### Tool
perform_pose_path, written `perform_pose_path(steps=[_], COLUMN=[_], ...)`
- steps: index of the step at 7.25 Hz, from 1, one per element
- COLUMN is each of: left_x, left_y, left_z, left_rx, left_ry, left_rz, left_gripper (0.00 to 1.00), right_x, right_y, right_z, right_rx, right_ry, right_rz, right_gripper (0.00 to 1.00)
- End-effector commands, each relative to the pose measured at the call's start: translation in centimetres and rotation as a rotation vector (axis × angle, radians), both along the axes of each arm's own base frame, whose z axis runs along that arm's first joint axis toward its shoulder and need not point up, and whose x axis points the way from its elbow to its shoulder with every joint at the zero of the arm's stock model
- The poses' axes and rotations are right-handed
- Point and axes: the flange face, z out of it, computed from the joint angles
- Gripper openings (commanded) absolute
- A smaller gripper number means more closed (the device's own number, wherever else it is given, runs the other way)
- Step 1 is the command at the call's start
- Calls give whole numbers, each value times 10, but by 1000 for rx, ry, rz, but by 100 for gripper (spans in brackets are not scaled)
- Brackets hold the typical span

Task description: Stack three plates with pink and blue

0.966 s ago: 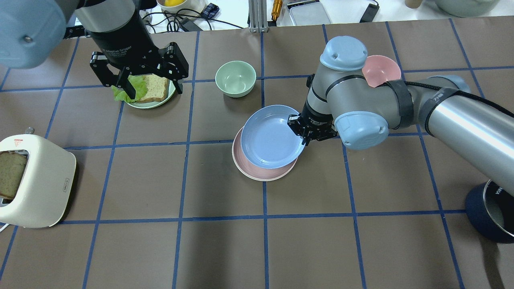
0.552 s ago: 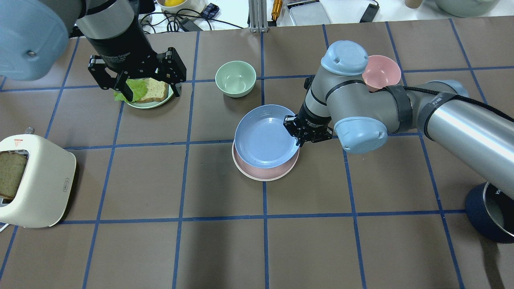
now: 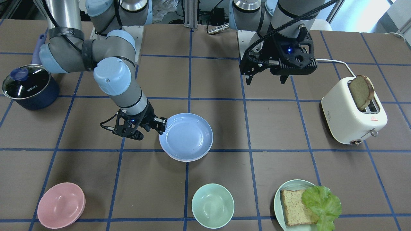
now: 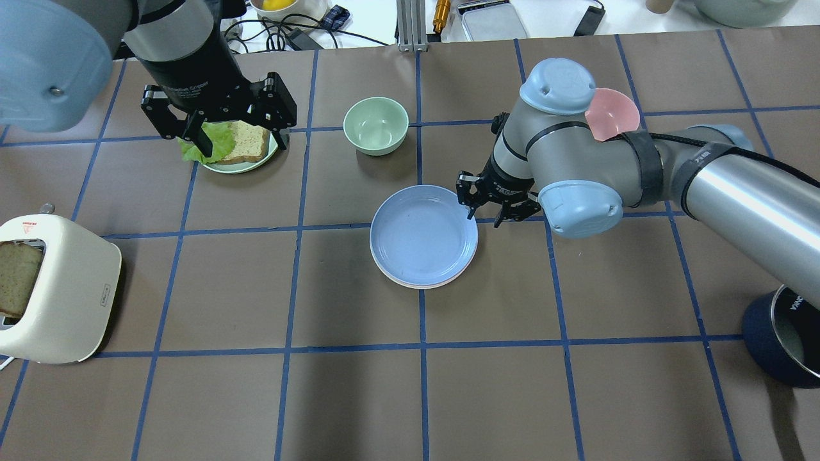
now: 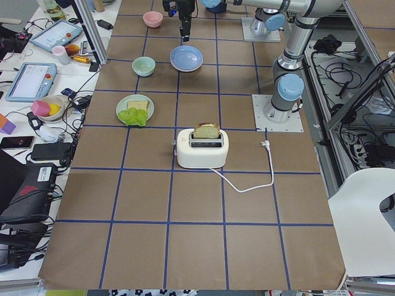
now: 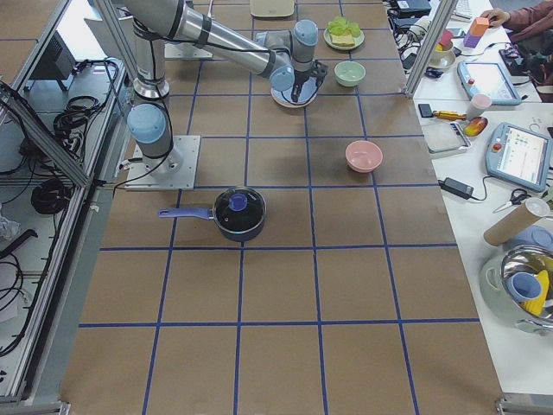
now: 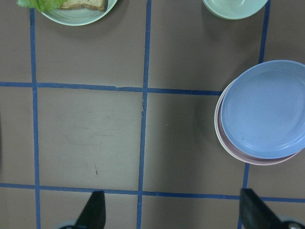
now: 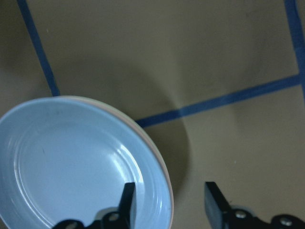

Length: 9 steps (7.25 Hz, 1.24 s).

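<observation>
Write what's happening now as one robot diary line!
blue plate: on pink plate | right gripper: open, astride blue rim | left gripper: open, empty

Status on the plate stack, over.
Both open: right gripper straddles blue plate rim, left gripper hovers apart. Blue plate seated on pink plate; cream plate not discernible. Stack unobstructed.
</observation>
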Motion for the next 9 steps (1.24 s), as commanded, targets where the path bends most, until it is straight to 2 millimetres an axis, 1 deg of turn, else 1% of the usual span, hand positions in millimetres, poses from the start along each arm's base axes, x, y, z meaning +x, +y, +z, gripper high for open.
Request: perform_pose_path(steps=[1,2,3,4,5,6,7,8,9], left_x=[1,1,1,1,1,1,1,1,1], left_y=[0,0,0,0,0,0,0,0,0], left_z=[0,0,0,1,1,2,2,2,2], left_rx=[0,0,0,-2,-2,-3,-3,-3,-3], left_ry=[0,2,2,0,2,2,2,4,2], left_rz=[3,3,3,3,3,4,4,4,3], left_gripper=[100,100,100,100,100,100,100,100,100], right_x=[-47,-55,-59,-61,-62,-63,-70,-72,-72], right_y=[-42,-55,-63,-62,-50,-18,4,18,19], right_z=[50,81,118,148,180,209,231,249,261], right_rx=[-61,-43,-44,-34,-62,-57,-72,-103,-140], right_ry=[63,94,143,144,149,152,193,208,206], right_rz=[48,90,108,120,174,202,264,312,343], right_gripper=[95,96,100,100,100,100,100,100,100])
